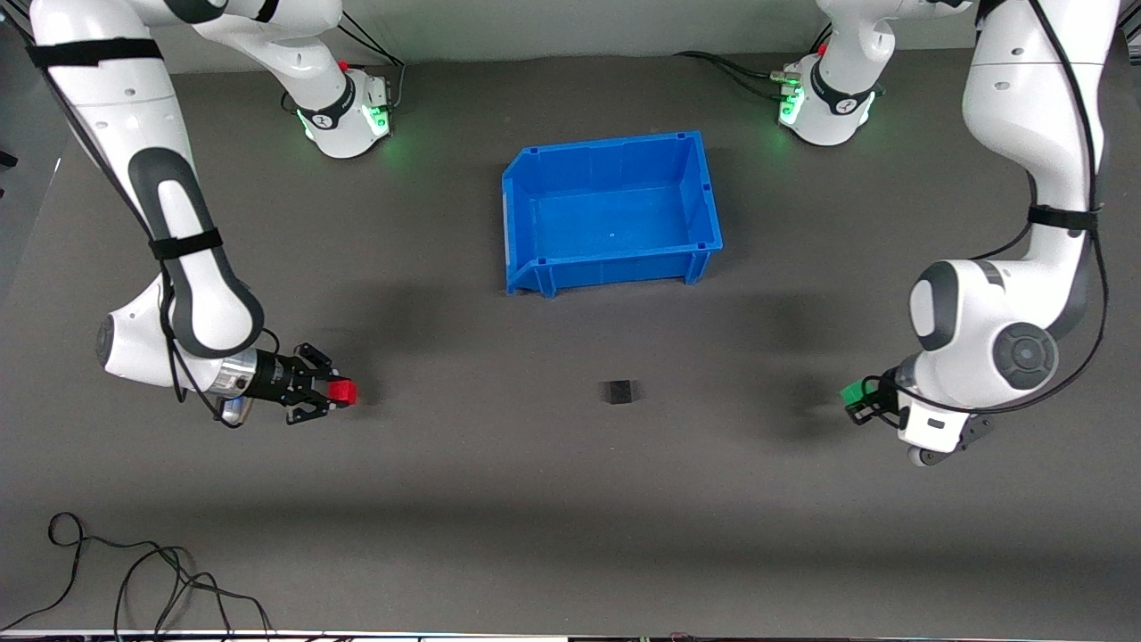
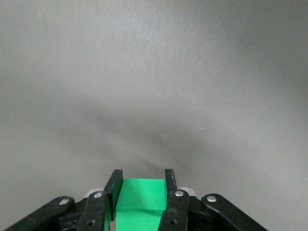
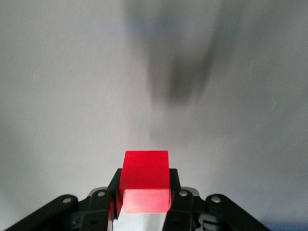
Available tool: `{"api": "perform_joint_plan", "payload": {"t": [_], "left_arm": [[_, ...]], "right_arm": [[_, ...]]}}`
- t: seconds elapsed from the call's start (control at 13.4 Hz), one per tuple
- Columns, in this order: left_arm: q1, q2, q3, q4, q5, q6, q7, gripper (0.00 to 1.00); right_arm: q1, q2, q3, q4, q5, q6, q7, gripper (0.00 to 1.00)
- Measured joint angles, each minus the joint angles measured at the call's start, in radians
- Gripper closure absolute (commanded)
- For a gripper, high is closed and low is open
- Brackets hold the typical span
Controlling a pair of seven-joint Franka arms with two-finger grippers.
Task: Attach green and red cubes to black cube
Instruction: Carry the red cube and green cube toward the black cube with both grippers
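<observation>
The right end effector [image 1: 341, 393] was clamped on the red cube [image 1: 342, 392] over the worktop [image 1: 570, 499] toward the right arm's edge; the left end effector [image 1: 854, 393] pinched the green cube [image 1: 852, 390] toward the left arm's edge. The black cube [image 1: 617, 391] lay mid-worktop between them, nearer the front edge than the blue bin [image 1: 520, 218]. Judging by this, each cube should approach level, faces square to the black one, pressing from both sides together so it could not slide.

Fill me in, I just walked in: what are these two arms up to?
Each arm holds a cube. The right pincer grips the red cube, the left pincer the green cube, each toward its own end of the table. The black cube sits untouched on the table between them, nearer the camera than the blue bin.
</observation>
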Motion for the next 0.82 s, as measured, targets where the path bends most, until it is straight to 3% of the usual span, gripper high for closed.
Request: {"api": "perform_joint_plan", "payload": {"t": [0.45, 0.67, 0.82], "left_arm": [[-0.127, 0.025, -0.058, 0.026, -0.004, 0.009, -0.699, 1.0], [-0.19, 0.076, -0.06, 0.069, -0.025, 0.038, -0.92, 1.0], [-0.211, 0.1, -0.06, 0.078, -0.102, 0.096, -1.011, 1.0]], "right_arm": [[0.219, -0.007, 0.005, 0.055, 0.0, 0.065, 0.294, 0.8], [0.352, 0.032, 0.007, 0.088, 0.001, 0.165, 0.451, 0.8], [0.419, 0.086, 0.008, 0.157, 0.001, 0.179, 0.546, 0.81]]}}
